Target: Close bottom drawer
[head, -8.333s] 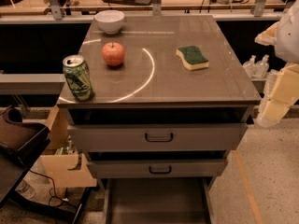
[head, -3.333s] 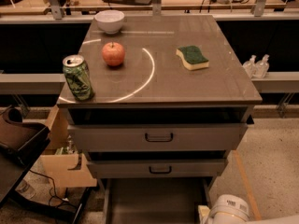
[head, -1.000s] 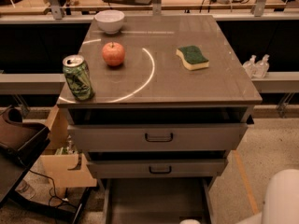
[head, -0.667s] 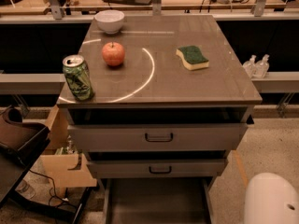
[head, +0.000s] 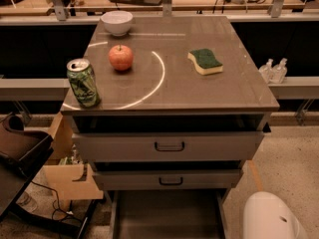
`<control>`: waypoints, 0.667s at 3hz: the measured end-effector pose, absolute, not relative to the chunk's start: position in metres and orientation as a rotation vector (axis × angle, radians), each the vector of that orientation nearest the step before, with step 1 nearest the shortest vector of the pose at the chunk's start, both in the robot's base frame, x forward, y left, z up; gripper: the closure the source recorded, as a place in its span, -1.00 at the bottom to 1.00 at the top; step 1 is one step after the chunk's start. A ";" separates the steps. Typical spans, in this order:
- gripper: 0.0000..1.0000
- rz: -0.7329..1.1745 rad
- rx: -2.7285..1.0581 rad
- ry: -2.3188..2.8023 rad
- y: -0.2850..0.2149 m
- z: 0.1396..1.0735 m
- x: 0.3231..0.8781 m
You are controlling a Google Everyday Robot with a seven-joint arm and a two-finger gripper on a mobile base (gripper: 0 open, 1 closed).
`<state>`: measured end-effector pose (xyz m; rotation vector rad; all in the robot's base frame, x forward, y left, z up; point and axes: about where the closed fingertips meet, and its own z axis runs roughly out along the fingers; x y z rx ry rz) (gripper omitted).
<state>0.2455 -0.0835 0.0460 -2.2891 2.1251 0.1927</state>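
The bottom drawer of the grey-brown cabinet stands pulled out toward me; I see its wide shallow tray running off the lower edge of the view, and its front and handle are out of view. The two drawers above it, top and middle, sit slightly open, with dark handles. A white rounded part of my arm shows at the lower right, beside the open tray. My gripper is not in view.
On the cabinet top stand a green can, a red apple, a white bowl and a green-and-yellow sponge. A cardboard box and a dark chair are at the left. Two bottles stand at the right.
The white arm part at the lower right has moved a long way down. Earlier the arm was raised at the right of the cabinet. The drawers have not moved.
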 end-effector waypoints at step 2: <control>1.00 0.036 -2.286 2.122 -0.097 0.051 0.302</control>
